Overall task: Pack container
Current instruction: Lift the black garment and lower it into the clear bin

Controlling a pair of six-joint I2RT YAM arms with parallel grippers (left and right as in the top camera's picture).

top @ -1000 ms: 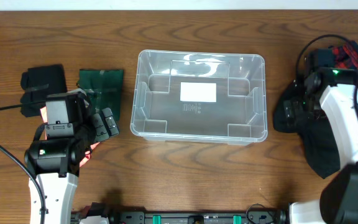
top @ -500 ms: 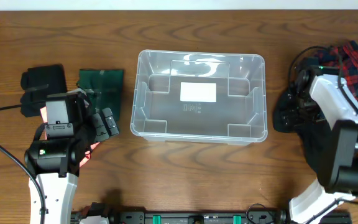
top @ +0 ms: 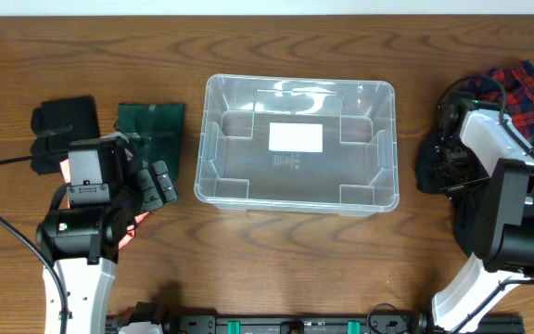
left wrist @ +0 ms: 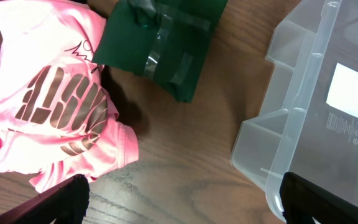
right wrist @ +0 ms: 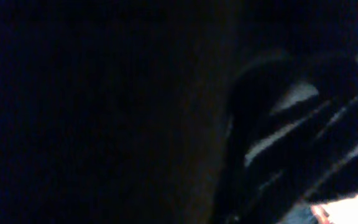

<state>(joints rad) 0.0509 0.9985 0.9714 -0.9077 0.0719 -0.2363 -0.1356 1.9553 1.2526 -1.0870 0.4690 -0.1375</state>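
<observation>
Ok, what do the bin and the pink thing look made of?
The container looks like glossy rigid plastic, with cloudy grey walls. The pink garment looks like soft fabric, wrinkled, with shiny, perhaps foil-printed lettering.

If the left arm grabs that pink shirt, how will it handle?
The pink shirt lies crumpled in soft folds, so it will probably droop and unfold when lifted. It looks thin, so likely light; a push would probably bunch it, not slide it.
</observation>
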